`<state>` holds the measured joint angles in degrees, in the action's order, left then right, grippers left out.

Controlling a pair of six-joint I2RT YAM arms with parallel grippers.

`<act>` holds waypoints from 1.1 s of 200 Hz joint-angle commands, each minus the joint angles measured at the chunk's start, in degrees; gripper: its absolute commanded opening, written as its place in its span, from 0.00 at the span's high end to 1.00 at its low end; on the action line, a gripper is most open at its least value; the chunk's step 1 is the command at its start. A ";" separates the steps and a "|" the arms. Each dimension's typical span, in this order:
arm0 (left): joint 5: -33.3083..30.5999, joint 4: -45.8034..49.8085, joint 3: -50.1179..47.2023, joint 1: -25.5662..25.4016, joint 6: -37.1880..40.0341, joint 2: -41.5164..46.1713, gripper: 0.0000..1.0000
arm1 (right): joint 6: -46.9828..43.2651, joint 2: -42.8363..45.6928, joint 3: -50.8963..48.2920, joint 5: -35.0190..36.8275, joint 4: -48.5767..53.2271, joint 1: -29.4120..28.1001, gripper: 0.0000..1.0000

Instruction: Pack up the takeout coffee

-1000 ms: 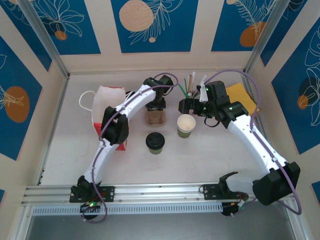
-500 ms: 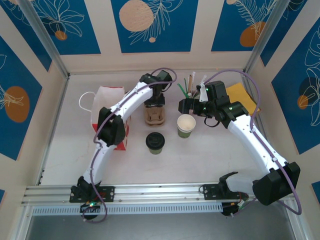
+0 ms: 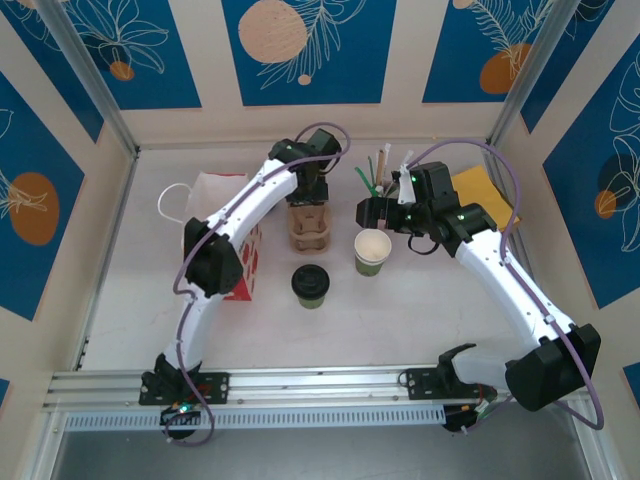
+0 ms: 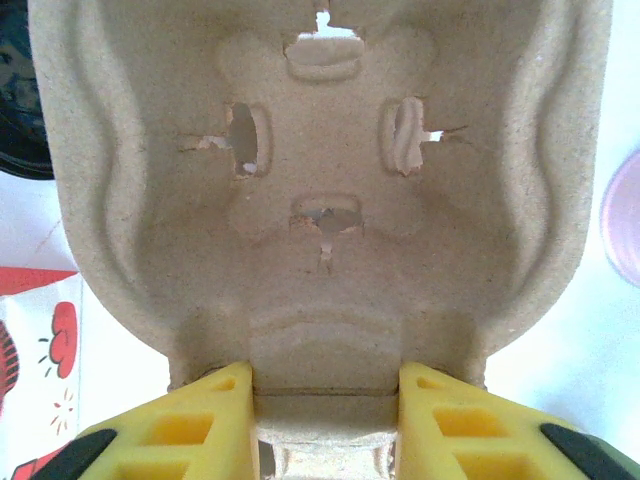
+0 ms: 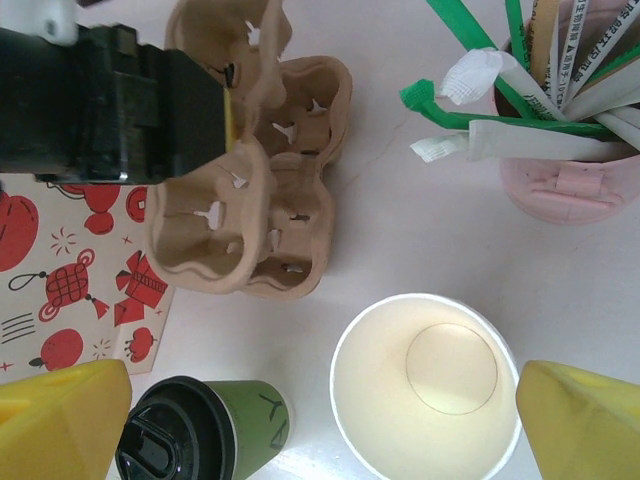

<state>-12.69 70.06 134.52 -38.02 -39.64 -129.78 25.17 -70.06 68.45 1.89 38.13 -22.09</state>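
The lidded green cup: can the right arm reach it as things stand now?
Probably yes. The right gripper is open, above the lidless cup; the lidded cup stands free just beside it. The left gripper, shut on the cup carrier, is farther back, not in the way.

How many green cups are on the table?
2. The takeout coffee with its black lid stands mid-table; the lidless green cup stands just right of it, slightly farther back. None seems hidden, though the left arm could cover one.
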 commanded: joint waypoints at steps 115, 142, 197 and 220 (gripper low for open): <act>-4.43 0.08 1.85 -3.70 8.31 13.79 0.68 | 2.34 0.65 1.75 -0.17 -0.86 -5.02 0.01; -4.35 0.25 3.78 -3.66 10.03 15.02 0.68 | 2.34 -0.33 2.39 -0.90 -1.54 -5.75 0.01; -6.60 -2.45 4.93 -3.72 13.06 17.49 0.68 | 1.48 -2.94 4.82 -2.68 -1.97 -6.35 0.01; -8.19 -3.93 5.23 -3.34 14.59 18.23 0.68 | 1.64 -3.46 5.71 -2.23 -2.01 -6.72 0.01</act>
<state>-18.06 68.29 137.60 -41.39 -27.92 -114.04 26.87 -73.12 71.85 0.99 36.80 -28.18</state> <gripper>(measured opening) 0.324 0.989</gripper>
